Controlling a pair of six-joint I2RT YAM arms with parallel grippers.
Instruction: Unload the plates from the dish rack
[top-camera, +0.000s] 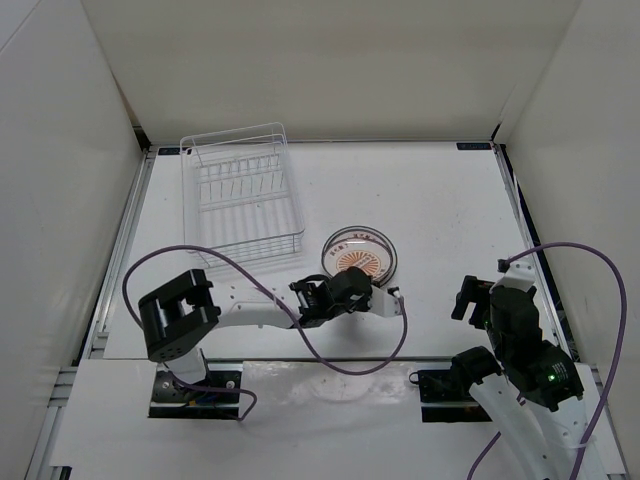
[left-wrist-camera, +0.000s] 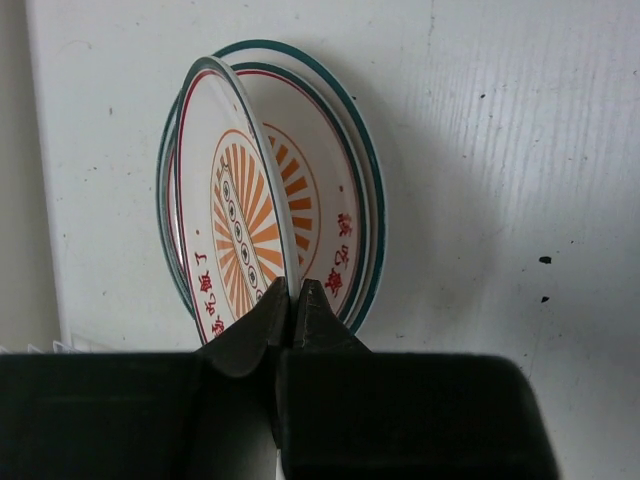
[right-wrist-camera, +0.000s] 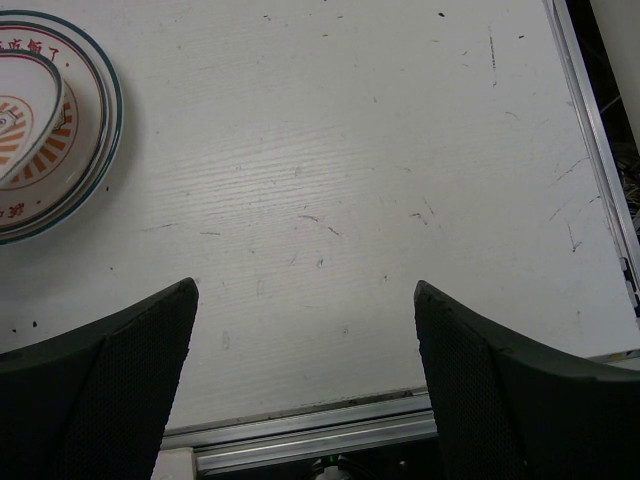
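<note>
My left gripper (left-wrist-camera: 293, 292) is shut on the near rim of a plate with an orange sunburst centre (left-wrist-camera: 235, 220) and holds it tilted on edge. It stands over a stack of plates (left-wrist-camera: 345, 225) that lies flat on the table, a second sunburst plate on top. In the top view the plates (top-camera: 360, 255) sit right of the dish rack (top-camera: 243, 190), a white wire basket at the back left with no plates showing in it. My left gripper (top-camera: 368, 286) is at the plates' near edge. My right gripper (right-wrist-camera: 305, 305) is open and empty over bare table, right of the plates (right-wrist-camera: 45, 130).
The table's metal front rail (right-wrist-camera: 320, 430) lies just below my right gripper (top-camera: 485, 285). White walls enclose the table at the back and on both sides. A purple cable (top-camera: 340, 365) loops over the near edge.
</note>
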